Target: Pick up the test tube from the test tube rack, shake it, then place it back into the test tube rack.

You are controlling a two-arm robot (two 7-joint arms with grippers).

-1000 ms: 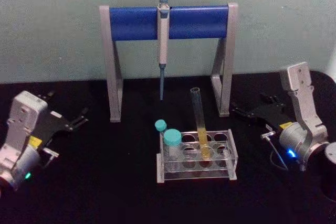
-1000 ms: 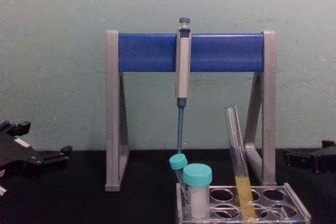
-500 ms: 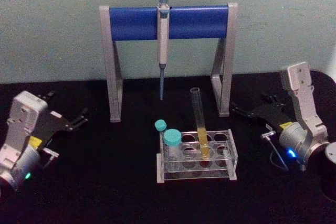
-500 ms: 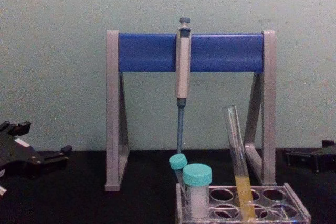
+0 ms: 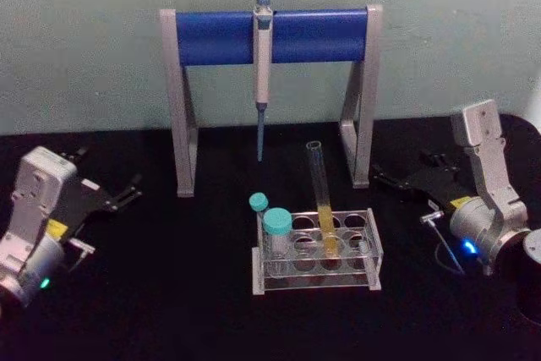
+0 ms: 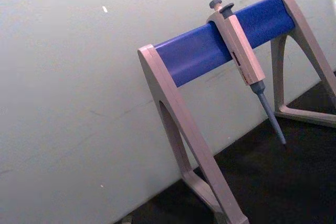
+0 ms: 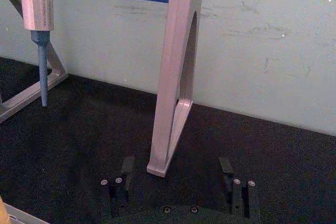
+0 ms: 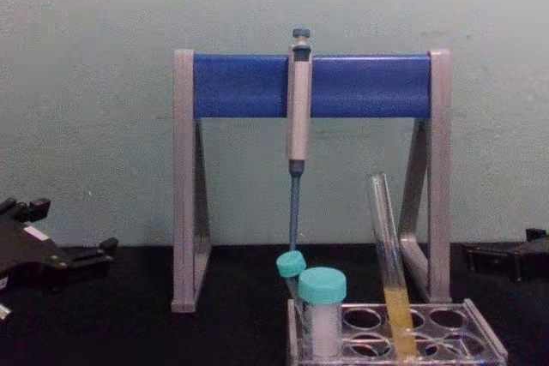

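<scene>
Overhead, the test tube [image 5: 321,200] is standing in the test tube rack [image 5: 317,251] at the centre of the black counter [image 5: 169,293], leaning back slightly because its hole is letting it tilt; two teal-capped tubes [image 5: 275,224] are occupying the rack's left end. The left gripper [image 5: 127,193] is resting well apart on the left and the right gripper [image 5: 382,180] on the right, each pointing inward with its jaws spread, leaving open room around the rack. From the left wrist, a grey stand [image 6: 178,124] is carrying a hanging pipette [image 6: 247,66]. From the right wrist, the right arm's jaws are standing apart and holding nothing, near a stand leg. From the chest, the tube's upper part is rising clear above the rack, offering a free grasp from the right side.
</scene>
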